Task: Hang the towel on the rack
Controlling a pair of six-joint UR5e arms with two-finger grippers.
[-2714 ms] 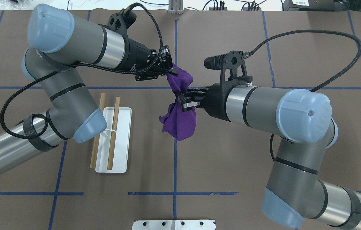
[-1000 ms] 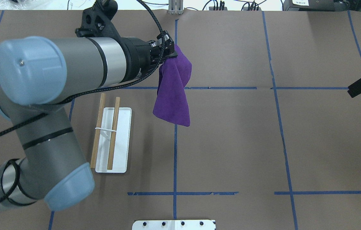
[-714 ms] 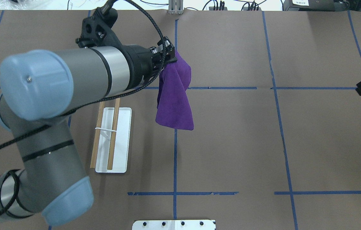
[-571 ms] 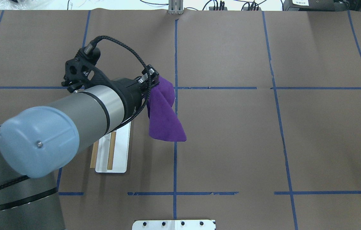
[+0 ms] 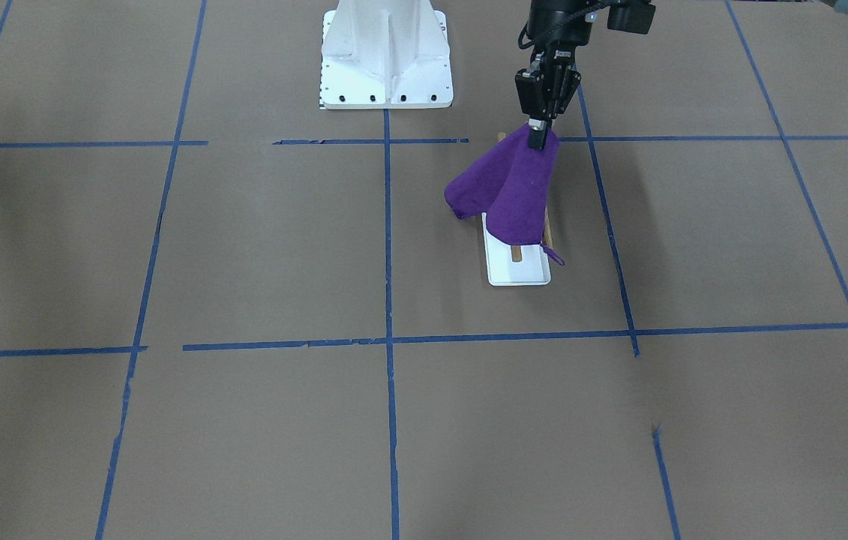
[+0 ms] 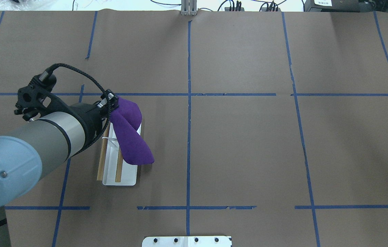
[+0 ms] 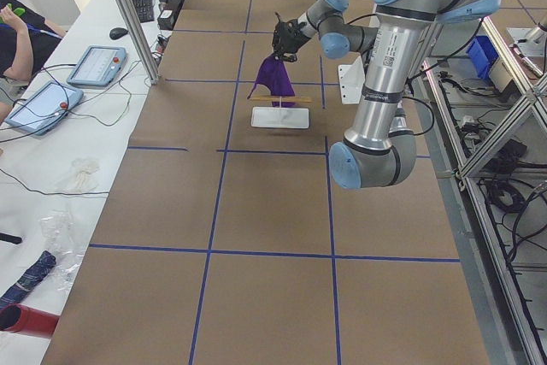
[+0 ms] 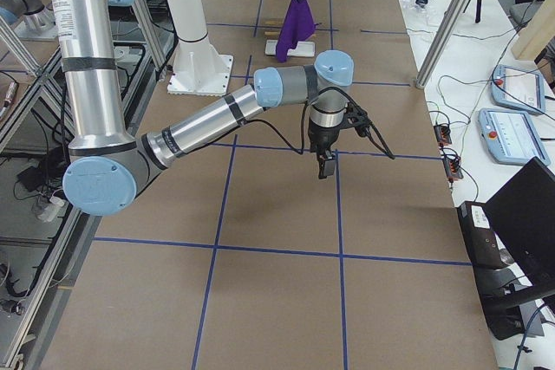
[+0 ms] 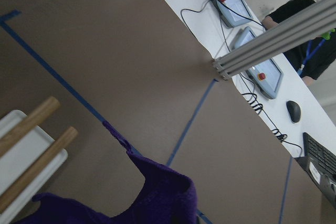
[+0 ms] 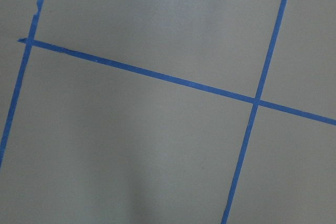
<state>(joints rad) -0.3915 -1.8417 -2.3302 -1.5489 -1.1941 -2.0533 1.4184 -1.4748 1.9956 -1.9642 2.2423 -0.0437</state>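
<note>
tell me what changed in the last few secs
The right gripper let go of the purple towel and pulled away. The left gripper, still shut on it, carried it left and back toward the robot, over the rack. The rack stayed put.

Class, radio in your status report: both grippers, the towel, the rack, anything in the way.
Left gripper shut on towel. Right gripper far off, state unclear. Towel hangs over rack, not yet released. Nothing seen blocking.

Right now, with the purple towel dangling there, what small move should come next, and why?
Probably lower the left pincer so the towel drapes over the rack; it hangs pinched by one corner above the dowels, seemingly not draped yet.
</note>
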